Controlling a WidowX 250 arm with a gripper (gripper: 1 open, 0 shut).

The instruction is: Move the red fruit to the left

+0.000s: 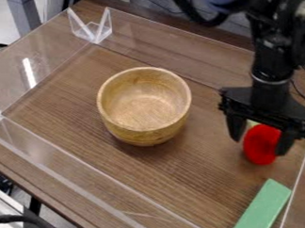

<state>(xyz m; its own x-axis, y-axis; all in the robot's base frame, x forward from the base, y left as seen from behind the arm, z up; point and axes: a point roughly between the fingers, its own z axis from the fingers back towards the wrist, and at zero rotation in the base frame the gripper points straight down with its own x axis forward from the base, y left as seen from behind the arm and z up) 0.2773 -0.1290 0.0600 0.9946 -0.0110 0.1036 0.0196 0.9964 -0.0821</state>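
The red fruit stands on the wooden table right of the bowl, matte red, its top hidden by the gripper. My gripper points straight down over it, open, with one black finger to the fruit's left and the other at its right. The fingers straddle the fruit's upper part; whether they touch it I cannot tell.
A round wooden bowl sits left of the fruit at mid-table. A flat light green block lies at the front right corner. Clear acrylic walls border the table's left and far sides.
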